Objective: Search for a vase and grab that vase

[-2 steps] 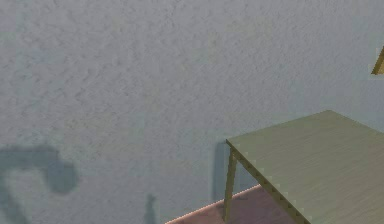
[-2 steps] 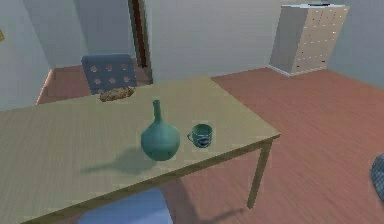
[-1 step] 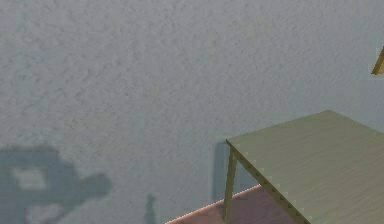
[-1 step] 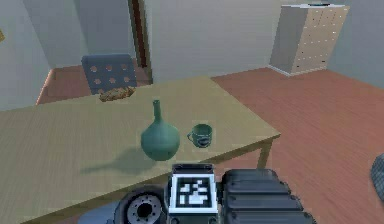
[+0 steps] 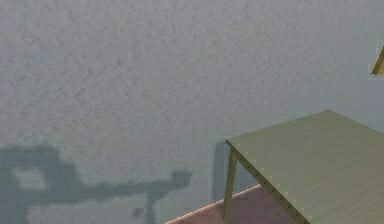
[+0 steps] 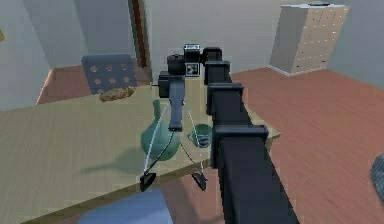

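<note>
A teal-green, round-bodied vase (image 6: 158, 142) stands on the olive tabletop (image 6: 70, 135) near its front edge in the arm side view. My dark arm (image 6: 235, 130) rises from the bottom edge, with two white marker squares at its far end. The gripper (image 6: 174, 181) hangs left of the arm, and its thin fingers (image 6: 150, 165) run down across the vase. The vase stands on the table right behind the gripper, so I cannot tell whether the gripper holds anything.
A small teal-green cup (image 6: 203, 133) stands on the table beside the arm. A blue-grey chair (image 6: 108, 72) and a brown object (image 6: 118, 94) are at the table's far side. A pale dresser (image 6: 312, 38) stands at the back right. The forward view has a grey wall (image 5: 150, 80) and a table (image 5: 320, 160).
</note>
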